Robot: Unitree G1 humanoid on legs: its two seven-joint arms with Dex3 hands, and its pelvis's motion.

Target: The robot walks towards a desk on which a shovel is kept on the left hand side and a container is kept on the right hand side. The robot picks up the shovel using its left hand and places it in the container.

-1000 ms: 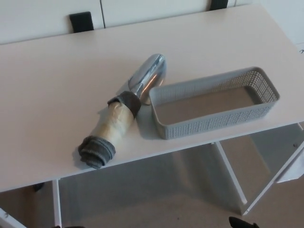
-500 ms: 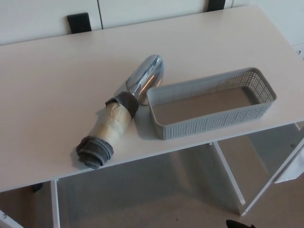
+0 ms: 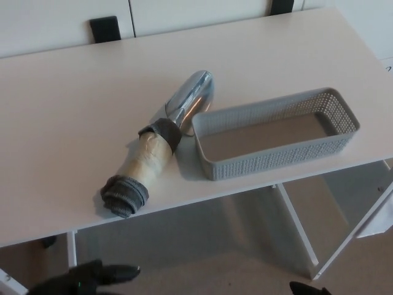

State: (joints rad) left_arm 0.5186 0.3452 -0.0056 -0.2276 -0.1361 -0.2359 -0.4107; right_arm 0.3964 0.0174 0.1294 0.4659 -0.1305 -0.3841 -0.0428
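The shovel [image 3: 161,144] lies slanted on the white desk [image 3: 67,104], left of centre. Its shiny metal blade [image 3: 191,97] points up and right, and its side near the handle almost touches the container. The handle [image 3: 147,161] is wrapped in beige tape, with grey cloth at both ends. The container [image 3: 270,161], a grey perforated basket, stands empty near the desk's front right. My left hand [image 3: 83,279] shows at the bottom left, below the desk's front edge. It is open and holds nothing. A dark tip of my right hand [image 3: 307,287] shows at the bottom edge.
Two small black fittings stand behind the desk's far edge. Under the desk are white legs and a side panel [image 3: 295,221] at the right. The floor shows below the front edge.
My left hand has come into view at the bottom left. The view has shifted slightly. The shovel and container have not moved on the desk.
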